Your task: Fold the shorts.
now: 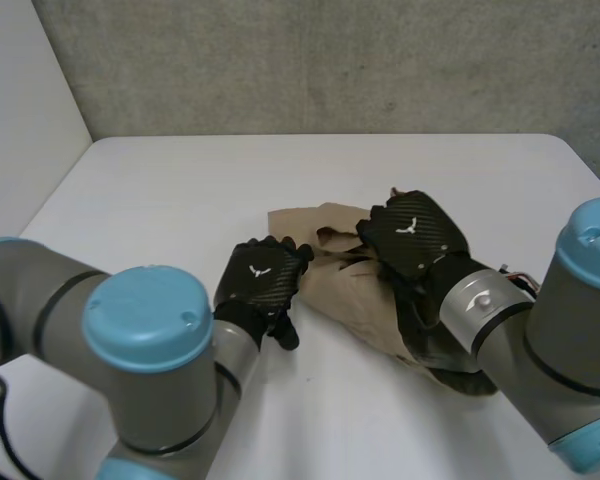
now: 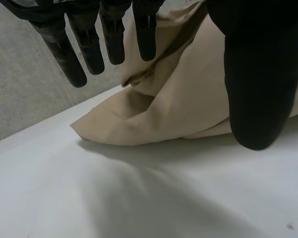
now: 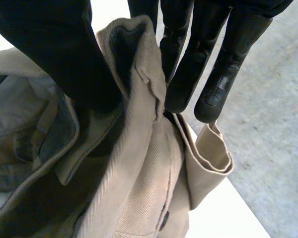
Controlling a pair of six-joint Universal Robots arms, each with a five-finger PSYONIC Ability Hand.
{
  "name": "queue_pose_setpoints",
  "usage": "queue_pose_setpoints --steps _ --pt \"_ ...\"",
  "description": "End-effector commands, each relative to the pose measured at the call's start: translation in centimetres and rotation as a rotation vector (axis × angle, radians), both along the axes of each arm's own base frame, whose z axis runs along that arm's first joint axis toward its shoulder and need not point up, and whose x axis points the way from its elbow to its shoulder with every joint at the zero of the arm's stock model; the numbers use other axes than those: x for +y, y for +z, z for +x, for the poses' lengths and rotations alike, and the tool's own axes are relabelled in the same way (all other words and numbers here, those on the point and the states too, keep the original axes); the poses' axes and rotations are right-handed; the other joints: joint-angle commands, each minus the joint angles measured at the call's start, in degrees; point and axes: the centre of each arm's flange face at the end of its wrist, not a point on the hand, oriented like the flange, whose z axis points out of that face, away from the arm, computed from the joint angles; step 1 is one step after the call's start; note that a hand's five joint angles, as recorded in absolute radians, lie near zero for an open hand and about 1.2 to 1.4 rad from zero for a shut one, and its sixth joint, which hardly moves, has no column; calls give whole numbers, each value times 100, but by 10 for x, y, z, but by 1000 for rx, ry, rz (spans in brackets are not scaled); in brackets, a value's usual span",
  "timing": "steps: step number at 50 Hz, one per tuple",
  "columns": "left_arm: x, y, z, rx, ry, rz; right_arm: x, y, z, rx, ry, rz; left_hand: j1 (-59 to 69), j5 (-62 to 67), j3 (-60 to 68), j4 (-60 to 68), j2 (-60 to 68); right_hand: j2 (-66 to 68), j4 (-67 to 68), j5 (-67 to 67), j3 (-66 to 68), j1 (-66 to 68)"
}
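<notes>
The tan shorts (image 1: pixel 352 292) lie crumpled in a heap on the white table (image 1: pixel 170 190), right of the middle. My right hand (image 1: pixel 416 236) holds part of the heap up above the table. In the right wrist view its thumb (image 3: pixel 54 54) and fingers (image 3: pixel 193 69) pinch a raised fold of the shorts (image 3: pixel 139 168), which has a dark inner lining. My left hand (image 1: pixel 261 280) hovers just left of the heap with its fingers straight. In the left wrist view its fingers (image 2: pixel 84 44) and thumb (image 2: pixel 258 79) hang spread above the near edge of the shorts (image 2: pixel 169 109), holding nothing.
A grey wall (image 1: pixel 330 60) runs behind the table's far edge, and a pale wall (image 1: pixel 20 110) stands at the left. Bare tabletop stretches to the left and behind the shorts. My right arm (image 1: pixel 570 330) crosses the shorts' right end.
</notes>
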Motion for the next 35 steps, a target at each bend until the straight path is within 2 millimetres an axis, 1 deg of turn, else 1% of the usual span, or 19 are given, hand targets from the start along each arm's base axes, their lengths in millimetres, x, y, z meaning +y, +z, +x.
queue_pose_setpoints --steps 1,2,4,9,13,14,15,17,19,24,28,29,30,31,35 --pt "-24 -23 -21 -10 13 5 -8 10 -17 -5 -57 0 361 339 369 355 356 1403 1200 1525 1260 2504" --pt "-30 -28 -24 -11 18 6 -8 14 -20 -6 -62 -1 361 339 369 355 356 1403 1200 1525 1260 2504" --pt "-36 -33 -27 -11 23 6 -7 18 -21 -6 -63 0 361 339 369 355 356 1403 1200 1525 1260 2504" --pt "-52 -40 -35 -22 29 -30 1 28 -26 0 -64 9 361 339 369 355 356 1403 1200 1525 1260 2504" --pt "-67 -46 -41 -59 26 -95 5 29 -31 16 -72 46 377 356 386 371 372 1403 1200 1525 1260 2504" --pt "-76 -48 -40 -80 33 -122 6 29 -33 20 -76 54 394 372 402 388 389 1403 1200 1525 1260 2504" --pt "-80 -49 -39 -90 38 -131 7 30 -33 22 -76 59 394 373 403 388 389 1403 1200 1525 1260 2504" --pt "-85 -51 -37 -110 38 -142 11 30 -36 29 -75 81 394 373 403 388 389 1403 1200 1525 1260 2504" --pt "-89 -57 -36 -129 40 -147 14 30 -37 32 -69 94 394 373 403 388 389 1403 1200 1525 1260 2504" --pt "-98 -64 -41 -117 43 -172 19 32 -40 26 -71 118 679 657 687 673 674 1403 1200 1525 1260 2504" --pt "-102 -67 -46 -96 37 -194 16 34 -44 3 -95 133 2995 2973 3003 2989 2990 1403 1200 1525 1260 2504" --pt "-102 -67 -48 -88 26 -197 11 35 -48 -7 -115 138 4534 4512 4542 4528 4529 1403 1200 1525 1260 2504" --pt "-102 -68 -48 -84 16 -195 9 35 -50 -12 -125 140 5548 5526 5556 5542 5543 1403 1200 1525 1260 2504" --pt "-102 -68 -49 -79 4 -195 7 36 -52 -16 -134 139 6172 6150 6180 6166 6167 1403 1200 1525 1260 2504" --pt "-98 -66 -53 -63 -52 -191 -1 40 -57 -33 -160 130 6179 6157 6187 6173 6173 1403 1200 1525 1260 2504"
